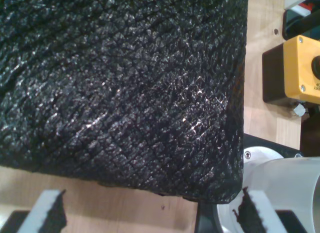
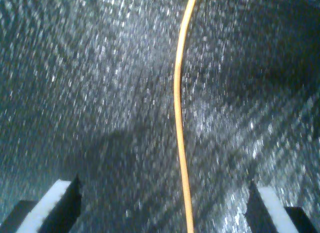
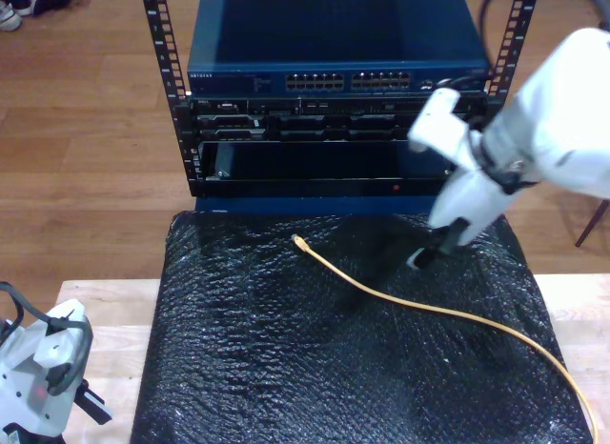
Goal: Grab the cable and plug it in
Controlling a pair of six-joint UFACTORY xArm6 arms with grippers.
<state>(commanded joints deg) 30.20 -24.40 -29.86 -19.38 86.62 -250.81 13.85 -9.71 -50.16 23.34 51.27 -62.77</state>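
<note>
A: Hovering over the black mat [image 3: 286,368], my second tool [image 2: 162,203] is spread wide, nothing in it; the cable [image 2: 179,118] runs between its fingers.
B: Where's the cable, ext. view?
A: On the mat, plug tip [image 3: 297,241] at ~12 o'clock of mat centre, near the rack [image 3: 334,91]; rest trails to ~4 o'clock.
B: First tool [image 1: 150,213]?
A: Released too, over the mat's corner and the wooden counter [image 1: 100,193].
</note>
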